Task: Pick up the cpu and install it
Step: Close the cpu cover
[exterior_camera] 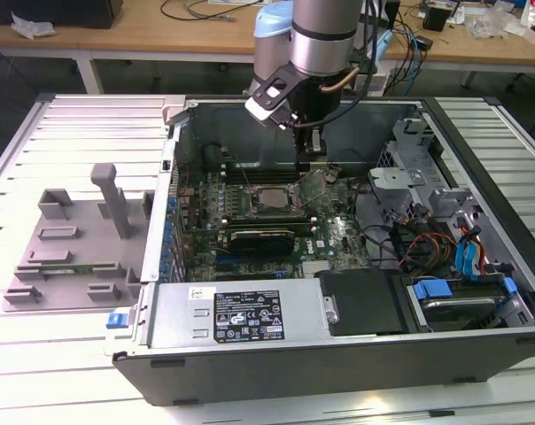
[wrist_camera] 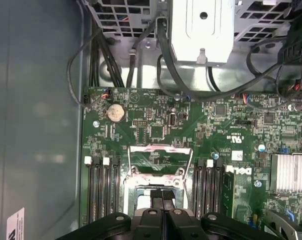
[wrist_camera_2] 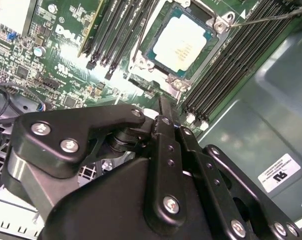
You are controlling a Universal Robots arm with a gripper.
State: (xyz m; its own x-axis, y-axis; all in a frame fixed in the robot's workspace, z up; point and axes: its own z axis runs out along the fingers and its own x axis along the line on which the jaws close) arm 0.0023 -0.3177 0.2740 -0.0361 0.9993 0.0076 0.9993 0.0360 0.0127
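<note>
The cpu (wrist_camera_2: 181,42), a small square chip with a pale silver top, lies flat inside the socket frame (wrist_camera_2: 218,47) on the green motherboard (wrist_camera_2: 61,55). In the exterior view the cpu (exterior_camera: 269,197) sits in the middle of the open computer case. My gripper (exterior_camera: 314,158) hangs above the board, a little toward the exterior view's right of the socket. Both wrist views show its black fingers pressed together, with nothing between them at the gripper (wrist_camera_2: 162,102) or at the gripper (wrist_camera: 162,192). The socket's hinged cover plate (wrist_camera: 159,155) stands open.
A grey plastic tray (exterior_camera: 73,239) lies outside the case on the exterior view's left. Inside are a black ribbed block (exterior_camera: 261,237), memory slots (wrist_camera_2: 231,65), a power supply (exterior_camera: 241,314), a metal drive cage (exterior_camera: 418,159) and loose cables (exterior_camera: 427,243).
</note>
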